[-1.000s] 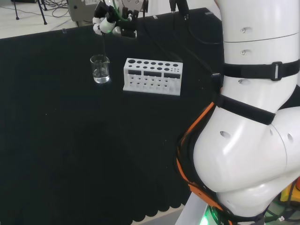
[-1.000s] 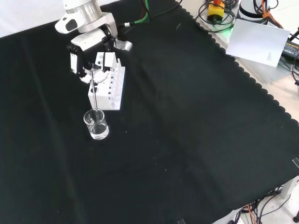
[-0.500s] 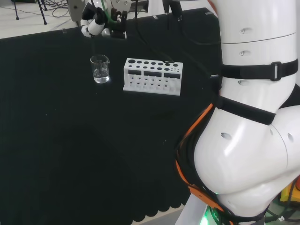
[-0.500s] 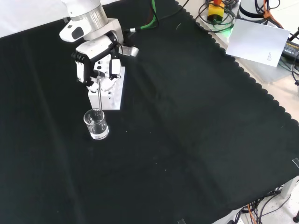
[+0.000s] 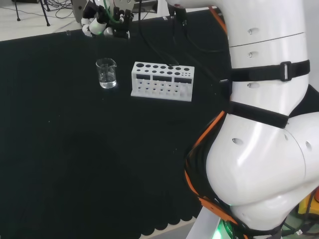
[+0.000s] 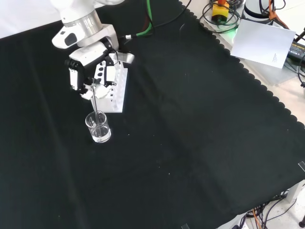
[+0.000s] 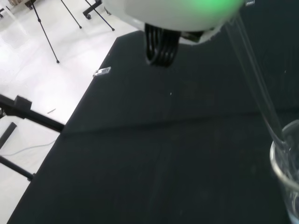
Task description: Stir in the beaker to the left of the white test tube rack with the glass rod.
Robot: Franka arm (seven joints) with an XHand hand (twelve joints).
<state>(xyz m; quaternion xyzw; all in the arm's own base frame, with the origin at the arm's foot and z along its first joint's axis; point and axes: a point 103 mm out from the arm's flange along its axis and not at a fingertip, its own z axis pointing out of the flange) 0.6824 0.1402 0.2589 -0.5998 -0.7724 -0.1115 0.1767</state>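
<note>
A small clear glass beaker [image 6: 98,128] stands on the black cloth, in front of the white test tube rack [image 6: 116,90] in the front view and left of the rack [image 5: 162,80] in the head view. The hand [image 6: 89,76] hovers above the beaker [image 5: 106,73] with its fingers curled round the top of a thin glass rod [image 6: 96,105]. The rod slants down and its lower end is inside the beaker. In the wrist view the rod [image 7: 259,88] runs down into the beaker's rim [image 7: 282,161]. In the head view the hand [image 5: 102,22] is above and behind the beaker.
The rack stands close beside the beaker, partly behind the hand in the front view. Cables, a yellow device [image 6: 220,10] and a sheet of paper [image 6: 264,40] lie beyond the cloth's scalloped edge. The arm's white links [image 5: 264,124] take up the head view's right.
The hand has swung left in the head view and shifted lower in the front view, tilting the rod. The rod's lower end stays in the beaker.
</note>
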